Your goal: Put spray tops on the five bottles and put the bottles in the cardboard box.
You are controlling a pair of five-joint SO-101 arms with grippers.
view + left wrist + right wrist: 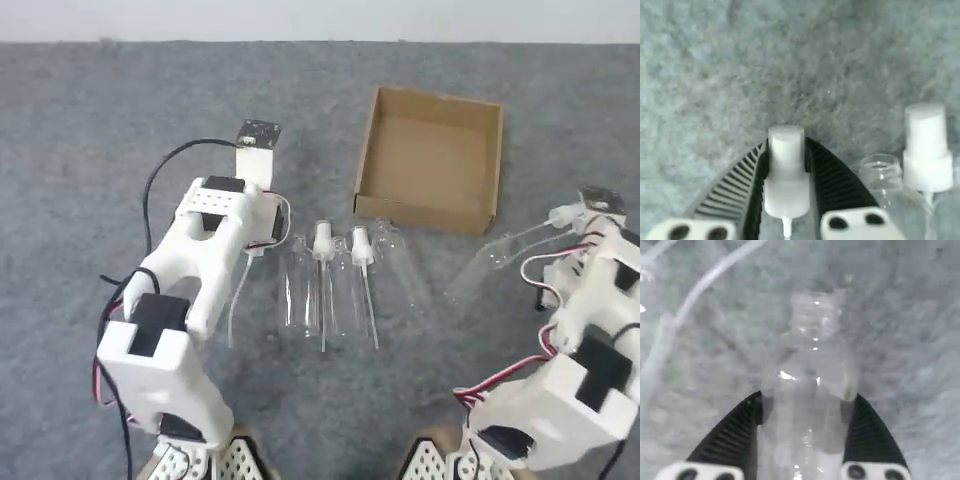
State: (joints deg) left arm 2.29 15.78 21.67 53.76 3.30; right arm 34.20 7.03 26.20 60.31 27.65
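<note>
My left gripper (785, 145) is shut on a white spray top (786, 170), whose thin tube (237, 296) hangs down to the carpet. Just beside it lie several clear bottles (297, 290) in a row. One open neck (881, 170) shows close by. Two more spray tops (322, 240) (361, 246) rest among them, one of them (926, 150) near my left gripper. My right gripper (806, 397) is shut on a clear bottle (815, 340) (485, 263), neck pointing away from it. Another white spray top (563, 214) is by that gripper. The cardboard box (425, 213) stands open behind the bottles.
Grey carpet covers the whole table. A thin white tube (700, 285) lies on the carpet beside the held bottle. Cables run along both arms. Open carpet stretches to the left of the left arm (200, 270) and behind the box.
</note>
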